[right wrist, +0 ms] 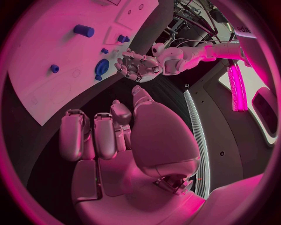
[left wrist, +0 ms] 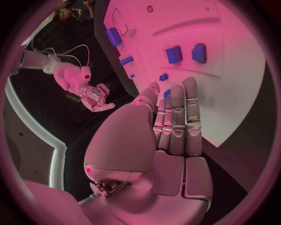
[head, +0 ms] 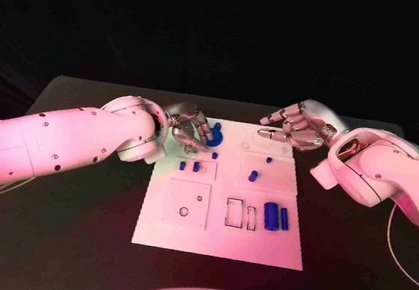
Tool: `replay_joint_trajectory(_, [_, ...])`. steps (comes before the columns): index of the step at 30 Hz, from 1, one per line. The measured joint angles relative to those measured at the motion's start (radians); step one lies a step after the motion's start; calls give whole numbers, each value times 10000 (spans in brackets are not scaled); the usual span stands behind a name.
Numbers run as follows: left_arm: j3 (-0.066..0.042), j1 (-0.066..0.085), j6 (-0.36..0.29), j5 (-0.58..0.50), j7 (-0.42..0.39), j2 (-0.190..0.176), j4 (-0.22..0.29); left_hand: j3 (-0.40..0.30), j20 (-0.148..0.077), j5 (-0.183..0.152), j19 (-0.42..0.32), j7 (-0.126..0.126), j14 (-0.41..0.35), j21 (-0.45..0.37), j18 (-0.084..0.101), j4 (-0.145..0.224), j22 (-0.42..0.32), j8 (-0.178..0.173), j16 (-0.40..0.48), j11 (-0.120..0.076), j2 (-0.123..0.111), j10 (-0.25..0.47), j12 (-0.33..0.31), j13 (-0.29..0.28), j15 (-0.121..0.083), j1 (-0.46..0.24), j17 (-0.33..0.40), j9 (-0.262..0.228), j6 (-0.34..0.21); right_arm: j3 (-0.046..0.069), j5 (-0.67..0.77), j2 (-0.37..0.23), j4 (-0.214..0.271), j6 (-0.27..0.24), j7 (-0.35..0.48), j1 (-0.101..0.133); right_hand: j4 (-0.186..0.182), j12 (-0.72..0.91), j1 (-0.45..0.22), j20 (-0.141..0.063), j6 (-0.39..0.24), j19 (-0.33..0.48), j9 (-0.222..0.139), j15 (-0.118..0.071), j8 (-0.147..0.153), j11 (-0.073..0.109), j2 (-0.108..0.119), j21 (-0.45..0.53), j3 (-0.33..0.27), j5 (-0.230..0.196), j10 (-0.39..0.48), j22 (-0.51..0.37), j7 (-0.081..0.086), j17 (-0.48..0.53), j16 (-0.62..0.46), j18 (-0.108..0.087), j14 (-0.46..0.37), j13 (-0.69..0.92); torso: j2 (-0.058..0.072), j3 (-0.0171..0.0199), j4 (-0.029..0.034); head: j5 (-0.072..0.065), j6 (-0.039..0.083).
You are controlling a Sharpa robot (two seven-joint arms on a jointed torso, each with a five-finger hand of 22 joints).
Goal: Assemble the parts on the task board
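The task board (head: 223, 222) lies flat in the middle of the black counter (head: 65, 227), its long axis running away from the robot. Small blue parts are spread over it: a round, disc-shaped part (head: 214, 137) with a small knob at the far left corner, several short pegs (head: 254, 175) about the middle, and two larger cylinders lying on their sides near the right edge beside a pair of narrow rectangular slots. The left hand (head: 183, 129) hovers at the far left corner just beside the round part; from the head view it cannot be told whether the fingers touch it, while the left wrist view shows those fingers (left wrist: 175, 126) held straight and close together with nothing between them. The right hand (head: 296, 127) stands just past the far right corner of the board, fingers loosely curled and apart, holding nothing. In the inspector's judgement the parts are light, rigid moulded pieces with smooth faces, liable to slip or roll if nudged; the pegs would best be pinched across their sides, the round part across its thicker body. The board itself looks thin and light and could shift under a sideways push. The recesses are faint outlines only, their depth cannot be made out, and the left arm (head: 55, 144) covers the counter beside the board's left edge.
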State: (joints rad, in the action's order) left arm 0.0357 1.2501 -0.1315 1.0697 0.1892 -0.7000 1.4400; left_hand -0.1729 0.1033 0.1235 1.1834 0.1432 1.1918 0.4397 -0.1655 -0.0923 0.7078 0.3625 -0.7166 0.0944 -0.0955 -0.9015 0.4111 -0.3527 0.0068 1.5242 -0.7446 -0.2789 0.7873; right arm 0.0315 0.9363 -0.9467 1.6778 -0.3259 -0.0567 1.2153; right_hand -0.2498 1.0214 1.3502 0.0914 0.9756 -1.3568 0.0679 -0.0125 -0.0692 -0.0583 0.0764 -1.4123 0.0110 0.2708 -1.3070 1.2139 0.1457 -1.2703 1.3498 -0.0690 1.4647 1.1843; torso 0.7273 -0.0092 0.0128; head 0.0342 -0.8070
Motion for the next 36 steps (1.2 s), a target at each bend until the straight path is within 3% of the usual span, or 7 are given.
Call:
replay_joint_trajectory(4, [36, -112, -249, 1582, -954, 225, -92, -98, -22, -39, 675, -55, 924, 93, -145, 42, -80, -585, -525, -28, -281, -368, -673, 916, -18, -109, -204, 573, 473, -3, 0, 6, -4, 1, 1, 0, 0, 0, 0, 0, 0, 0, 0, 0, 0, 0, 0, 0, 0, 0, 0, 0, 0, 0, 0, 0, 0, 0, 5, 4, -14, -13, 35])
replay_joint_trajectory(8, [39, -131, -349, 2778, -1394, 403, -237, -53, -80, -46, 1568, -105, 2325, 543, -144, -84, 102, -945, -3500, -78, -458, -644, -958, 1455, -86, -286, -2751, 939, 884, -5, -1, 13, -3, 5, 1, -1, 1, 0, 0, 0, 0, 0, 0, 0, 0, 0, 0, 0, 1, 29, 0, 0, 0, 0, 0, 0, 0, -3, 2, 15, -19, -31, 57])
replay_joint_trajectory(15, [46, -153, -251, 4087, -1469, 728, -411, -31, -168, -87, 2622, -165, 2705, 3400, 121, -144, 2336, -1393, -5739, -168, -455, -1207, -1285, 2070, -122, -392, -4763, 1364, 1537, -7, -1, 30, 10, 10, 2, -2, 1, 0, 0, 0, 0, 0, 0, 0, 0, 0, 0, 0, 1, 61, 0, 0, 0, -1, 0, 0, 0, -16, 4, 13, -11, -56, 76])
replay_joint_trajectory(16, [46, -153, -216, 4198, -1450, 766, -437, -54, -176, -87, 2717, -170, 2713, 3725, 257, -167, 2598, -1463, -5882, -183, -456, -1302, -1351, 2155, -130, -392, -4874, 1416, 1635, -7, -1, 32, 10, 11, 2, -2, 1, 0, 0, 0, 0, -1, 0, 0, 0, 0, 0, 0, 1, 61, 0, 0, 0, -1, 0, 1, 0, -16, 4, 12, -9, -57, 72])
replay_joint_trajectory(24, [46, -169, 191, 4841, -1195, 1013, -732, -210, -215, -87, 2787, -169, 2739, 4665, 257, -236, 3402, -1671, -6031, -232, -455, -1618, -1690, 2496, -156, -392, -4862, 1616, 1989, -8, -1, 37, -1, 16, 2, -1, 1, 0, 0, 0, 0, -1, 0, 0, 0, 0, 0, 0, 2, 61, -1, 0, 0, -1, 0, 0, 0, -16, 4, 5, -5, -67, 40])
replay_joint_trajectory(26, [44, -176, 279, 4923, -1152, 1035, -789, -320, -228, -86, 2800, -175, 2739, 4822, 407, -184, 3517, -1776, -6031, -199, -455, -1694, -1808, 2573, -157, -392, -4728, 1662, 2062, -8, -1, 40, -1, 17, 2, -1, 1, 0, 0, 0, 0, -1, 0, 0, 0, 0, 0, 0, 1, 61, -1, 0, 0, -1, 0, 0, 0, -16, 4, 5, -5, -67, 41])
replay_joint_trajectory(36, [36, -240, 571, 5114, -1033, 1247, -1087, -683, -228, -85, 2800, -186, 2760, 5252, 408, -155, 3882, -1937, -5875, -240, -399, -1984, -2098, 2780, -178, -336, -4316, 1782, 2329, -8, -1, 59, -1, 25, 7, -1, 2, 0, 53, 0, 0, -1, 0, 0, 0, 0, -53, -1, 2, 61, -1, -11, 0, -1, 0, 1, 0, -16, 4, 4, 2, -86, 4])
